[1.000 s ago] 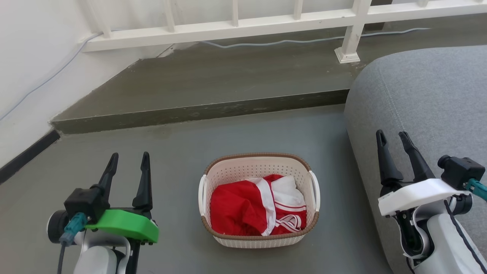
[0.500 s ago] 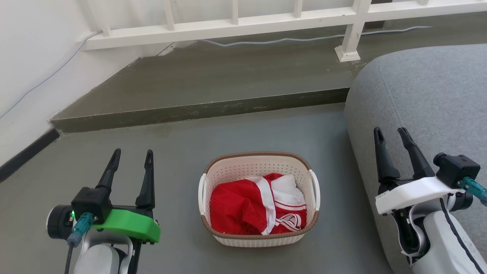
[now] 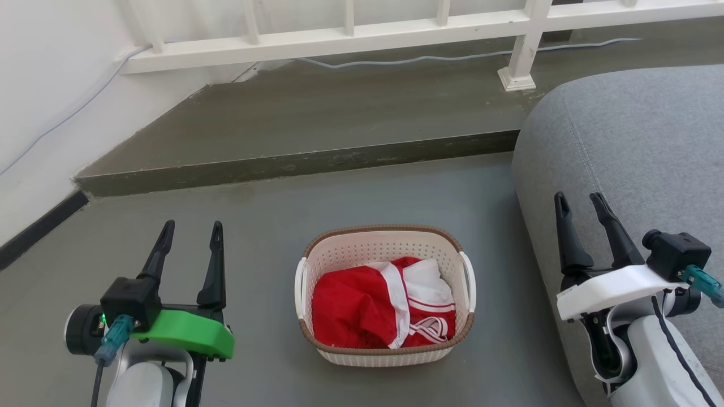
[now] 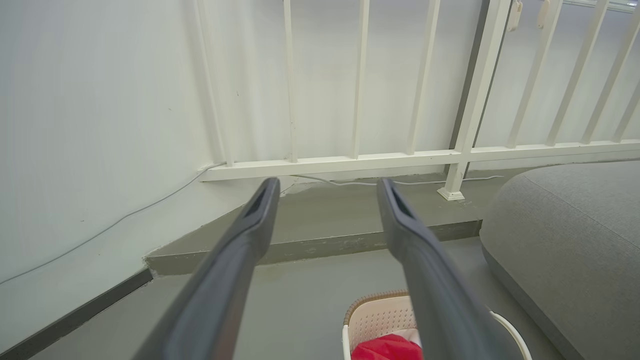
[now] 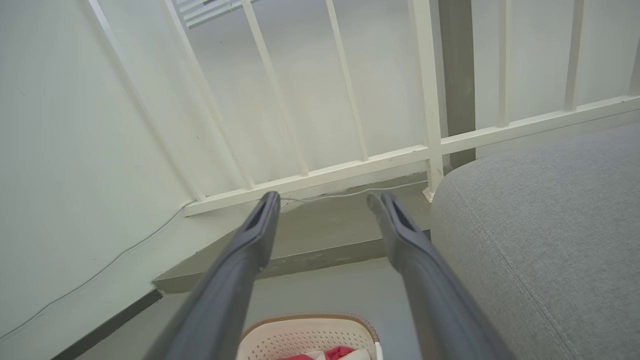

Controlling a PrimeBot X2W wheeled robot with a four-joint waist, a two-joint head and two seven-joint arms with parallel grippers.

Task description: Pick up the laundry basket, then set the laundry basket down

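Cream-white plastic, the laundry basket (image 3: 382, 250) sits on the grey floor (image 3: 271, 237) between the 2 grippers, touching neither, with a red and white garment (image 3: 362, 308) inside. The left gripper (image 3: 192, 226) and right gripper (image 3: 578, 198) hover with fingers spread, empty, the right one over a grey sofa (image 3: 633, 147).

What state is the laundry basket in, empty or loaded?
Loaded: the laundry basket stands upright on the floor with crumpled red-and-white clothing inside, below its rim.
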